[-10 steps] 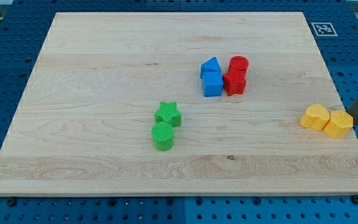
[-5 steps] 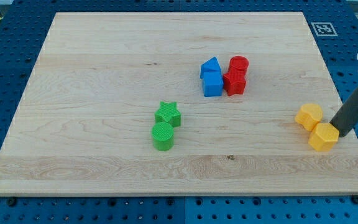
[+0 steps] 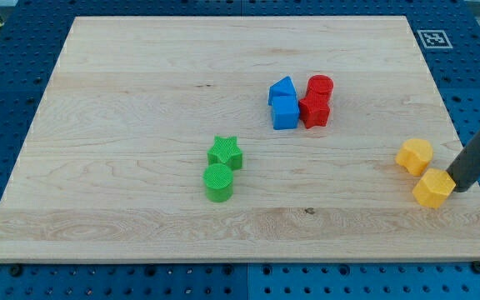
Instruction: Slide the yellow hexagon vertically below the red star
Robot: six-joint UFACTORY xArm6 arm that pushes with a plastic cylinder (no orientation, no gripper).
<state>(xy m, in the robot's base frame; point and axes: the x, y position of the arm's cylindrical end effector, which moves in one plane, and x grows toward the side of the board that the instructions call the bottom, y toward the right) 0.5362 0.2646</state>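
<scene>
The red star (image 3: 314, 110) sits right of the board's middle, touching a red cylinder (image 3: 320, 87) above it. Two yellow blocks lie near the board's right edge. The upper one (image 3: 414, 156) stands alone. The lower one (image 3: 433, 187), which looks like the hexagon, lies below and to the right of it, far right of the red star and lower. My tip (image 3: 457, 188) touches the lower yellow block's right side, and the rod slants up to the view's right edge.
Two blue blocks (image 3: 282, 90) (image 3: 285, 112) touch the left side of the red pair. A green star (image 3: 225, 152) and a green cylinder (image 3: 218, 182) sit together left of centre. The wooden board (image 3: 140, 83) lies on a blue pegboard, with a fiducial marker (image 3: 432, 38) at the top right.
My tip has moved down and left, pushing the right-hand yellow block away from the other yellow block, down toward the view's bottom. The other yellow block has shifted a little left; the red, blue and green blocks have not moved.
</scene>
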